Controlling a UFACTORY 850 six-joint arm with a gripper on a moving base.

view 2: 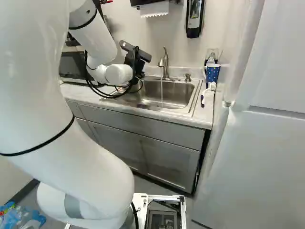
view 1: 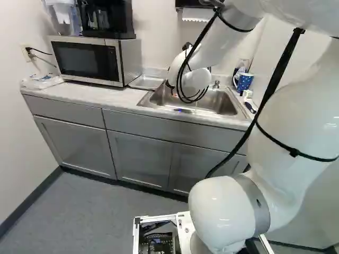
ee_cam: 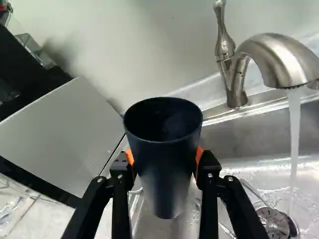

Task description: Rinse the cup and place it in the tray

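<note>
The gripper (ee_cam: 165, 164) pinches the dark cup (ee_cam: 163, 154) from both sides with its orange pads (ee_cam: 200, 156). The cup is over the sink (ee_cam: 254, 137), just left of the running water (ee_cam: 295, 134). It looks light and stiff, and may get slippery when wet. Its sides are a good place to hold, since that leaves the mouth free. Only the wrist view shows inside the cup. The right base view shows the whole tap (view 2: 165, 66); the left shows what may be the tray (view 1: 146, 82), by the microwave (view 1: 89, 61).
</note>
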